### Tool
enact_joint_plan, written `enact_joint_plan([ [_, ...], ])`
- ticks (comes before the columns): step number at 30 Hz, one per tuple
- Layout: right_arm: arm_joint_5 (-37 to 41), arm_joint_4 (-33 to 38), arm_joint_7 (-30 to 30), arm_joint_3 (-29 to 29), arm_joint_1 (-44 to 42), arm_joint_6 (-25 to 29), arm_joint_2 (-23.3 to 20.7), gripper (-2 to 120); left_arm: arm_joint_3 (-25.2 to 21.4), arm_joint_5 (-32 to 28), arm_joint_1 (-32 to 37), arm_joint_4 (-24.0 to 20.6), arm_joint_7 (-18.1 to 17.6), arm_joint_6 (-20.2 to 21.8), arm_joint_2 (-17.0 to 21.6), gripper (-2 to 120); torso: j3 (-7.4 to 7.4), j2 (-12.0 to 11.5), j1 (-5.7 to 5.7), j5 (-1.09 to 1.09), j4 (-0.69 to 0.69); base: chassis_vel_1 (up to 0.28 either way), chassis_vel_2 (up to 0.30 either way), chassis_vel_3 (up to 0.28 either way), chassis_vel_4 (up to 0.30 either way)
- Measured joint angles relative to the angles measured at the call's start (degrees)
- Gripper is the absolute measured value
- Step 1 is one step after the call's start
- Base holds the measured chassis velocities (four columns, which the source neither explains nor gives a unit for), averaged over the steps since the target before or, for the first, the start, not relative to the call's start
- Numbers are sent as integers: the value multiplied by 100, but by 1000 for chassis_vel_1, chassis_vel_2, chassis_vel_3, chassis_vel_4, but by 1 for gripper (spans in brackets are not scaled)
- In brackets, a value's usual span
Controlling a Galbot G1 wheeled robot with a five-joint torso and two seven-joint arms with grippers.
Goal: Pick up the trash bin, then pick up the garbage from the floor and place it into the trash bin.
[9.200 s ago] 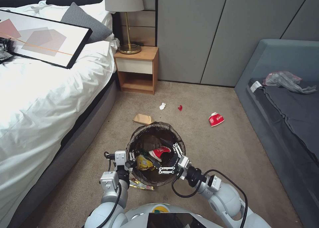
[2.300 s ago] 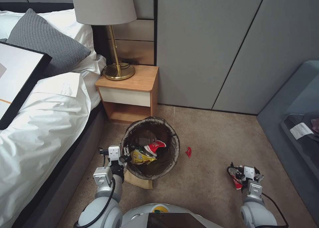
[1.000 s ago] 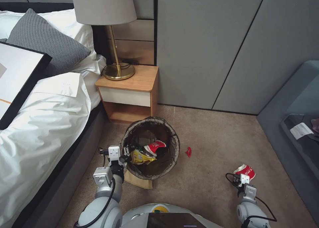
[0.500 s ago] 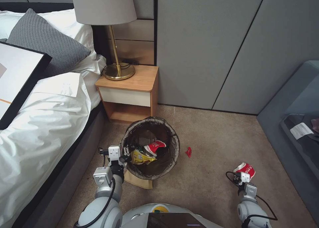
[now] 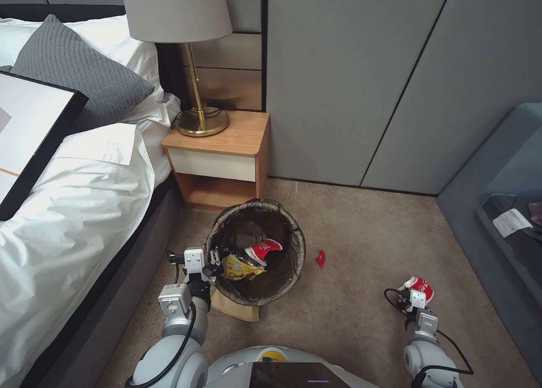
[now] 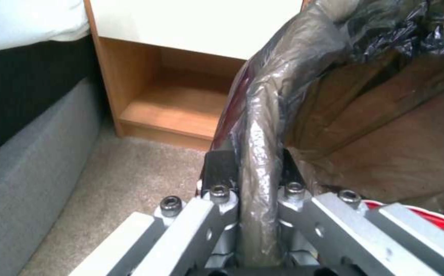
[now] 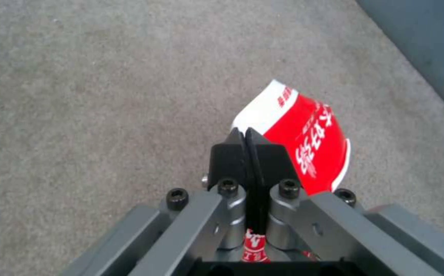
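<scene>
The trash bin [image 5: 257,230], with its dark liner folded over the rim, is in front of the nightstand in the head view and holds a red-and-white cup and yellow wrappers. My left gripper [image 5: 208,262] is shut on its near-left rim; the left wrist view shows the fingers [image 6: 217,172] clamped on the bagged rim [image 6: 258,126]. My right gripper [image 5: 410,296] is low over the carpet at the right, shut beside a crushed red-and-white cup [image 5: 421,286] [image 7: 303,134]. A red scrap [image 5: 320,258] lies right of the bin. A brown paper bag [image 5: 236,309] pokes out from under the bin.
The bed [image 5: 68,207] runs along the left, close to my left arm. A wooden nightstand [image 5: 217,156] with a brass lamp [image 5: 195,117] stands just behind the bin. A grey sofa [image 5: 508,196] borders the right side. Open carpet [image 5: 350,297] lies between the bin and the right gripper.
The robot has driven forward with the bin. The right gripper, open over the bin earlier, has moved down to the cup and is now shut beside it. The left gripper has kept its hold.
</scene>
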Motion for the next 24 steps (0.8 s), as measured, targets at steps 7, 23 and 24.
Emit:
enact_joint_plan([
  [7,10,-20,40,-4,104,-86,-36,20,0,0,0,0,0,0,0,2,0,0,0,0,0,0,0,0,0],
  [23,81,-847,91,-155,633,-263,-149,80,0,0,0,0,0,0,0,2,0,0,0,0,0,0,0,0,0],
  [24,82,-885,90,-159,651,-261,-154,82,0,0,0,0,0,0,0,2,0,0,0,0,1,0,0,0,0],
])
